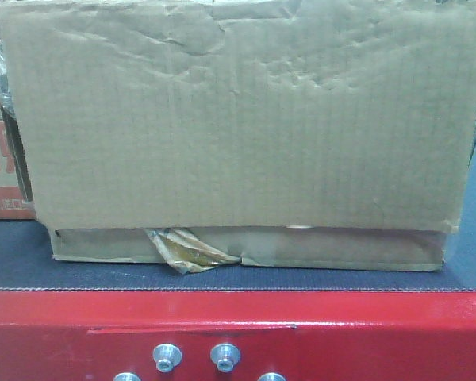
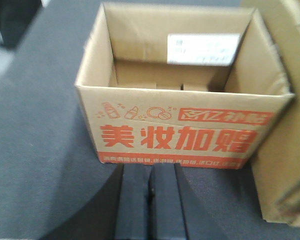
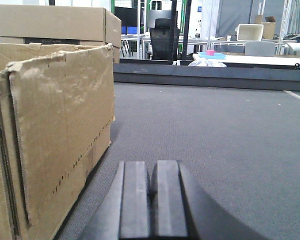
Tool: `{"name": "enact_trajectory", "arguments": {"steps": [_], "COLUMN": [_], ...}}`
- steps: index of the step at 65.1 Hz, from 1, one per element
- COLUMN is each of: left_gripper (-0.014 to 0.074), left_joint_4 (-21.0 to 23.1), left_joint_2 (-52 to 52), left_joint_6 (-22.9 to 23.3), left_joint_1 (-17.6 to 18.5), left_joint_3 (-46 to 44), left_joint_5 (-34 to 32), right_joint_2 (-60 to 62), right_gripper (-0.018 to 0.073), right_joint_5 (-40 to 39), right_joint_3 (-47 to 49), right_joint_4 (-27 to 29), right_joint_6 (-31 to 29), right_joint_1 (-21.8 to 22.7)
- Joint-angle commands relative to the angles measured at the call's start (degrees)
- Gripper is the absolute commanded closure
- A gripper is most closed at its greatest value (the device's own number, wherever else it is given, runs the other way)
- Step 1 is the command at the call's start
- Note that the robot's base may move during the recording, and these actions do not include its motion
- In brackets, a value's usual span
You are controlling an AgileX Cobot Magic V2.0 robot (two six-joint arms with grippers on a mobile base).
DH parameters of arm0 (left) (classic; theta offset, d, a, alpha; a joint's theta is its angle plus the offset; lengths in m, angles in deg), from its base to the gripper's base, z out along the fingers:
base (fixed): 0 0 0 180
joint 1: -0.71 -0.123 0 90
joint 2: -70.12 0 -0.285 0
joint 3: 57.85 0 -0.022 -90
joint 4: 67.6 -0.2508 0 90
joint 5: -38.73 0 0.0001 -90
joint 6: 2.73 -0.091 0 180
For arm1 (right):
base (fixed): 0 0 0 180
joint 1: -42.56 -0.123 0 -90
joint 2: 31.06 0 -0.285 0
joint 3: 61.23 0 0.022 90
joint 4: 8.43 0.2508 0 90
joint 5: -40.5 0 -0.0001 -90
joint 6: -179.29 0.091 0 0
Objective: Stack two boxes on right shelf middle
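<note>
A wide, creased brown box (image 1: 238, 135) fills the front view, sitting on the dark belt table (image 1: 238, 278) with torn yellowish tape (image 1: 186, 250) at its lower edge. In the left wrist view an open box with red print (image 2: 180, 105) stands just ahead of my left gripper (image 2: 150, 172), which is shut and empty, tips close to its printed face. The plain box (image 2: 285, 150) stands to its right. In the right wrist view my right gripper (image 3: 151, 172) is shut and empty, low over the belt, with the plain box's side (image 3: 55, 140) to its left. The right shelf is out of view.
The belt table has a red front edge (image 1: 238, 333) with bolts. The printed box's corner (image 1: 4, 143) peeks out left of the big box. Behind the belt, another cardboard box (image 3: 60, 25), a black chair (image 3: 164, 37) and tables stand in the room.
</note>
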Motion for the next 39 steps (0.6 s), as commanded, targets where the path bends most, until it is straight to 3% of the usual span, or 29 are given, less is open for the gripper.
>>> {"name": "enact_trajectory", "arguments": {"steps": [1,11,21,30,33,39], "left_gripper": [0.0707,0.0707,0.0707,0.0707,0.0707,0.0707], "left_joint_4": [0.8,2.2,3.7,7.5,10.7,17.6], "left_joint_2": [5.5,14.0,23.5,31.7,34.4,39.1], "left_joint_6": [0.3,0.3,-1.0,-10.5,-15.3,-20.5], "left_joint_1": [0.2,0.2,-0.9,-5.2,-7.4,-12.0], "left_joint_3": [-1.9,-6.4,-16.8,-27.5,-30.8,-36.9], "left_joint_5": [-1.8,-2.0,3.6,12.4,14.2,16.1], "right_joint_2": [0.0,0.0,0.0,0.0,0.0,0.0], "right_gripper": [0.0721,0.0721,0.0721,0.0721,0.0721,0.0721], "right_joint_5": [-1.2,-1.2,-1.2,-1.2,-1.2,-1.2], "right_joint_3": [0.1,0.1,0.1,0.1,0.1,0.1], "right_joint_4": [-0.2,-0.2,-0.2,-0.2,-0.2,-0.2], "right_joint_6": [-0.3,-0.3,-0.3,-0.3,-0.3,-0.3], "right_joint_1": [0.3,0.3,0.3,0.3,0.3,0.3]}}
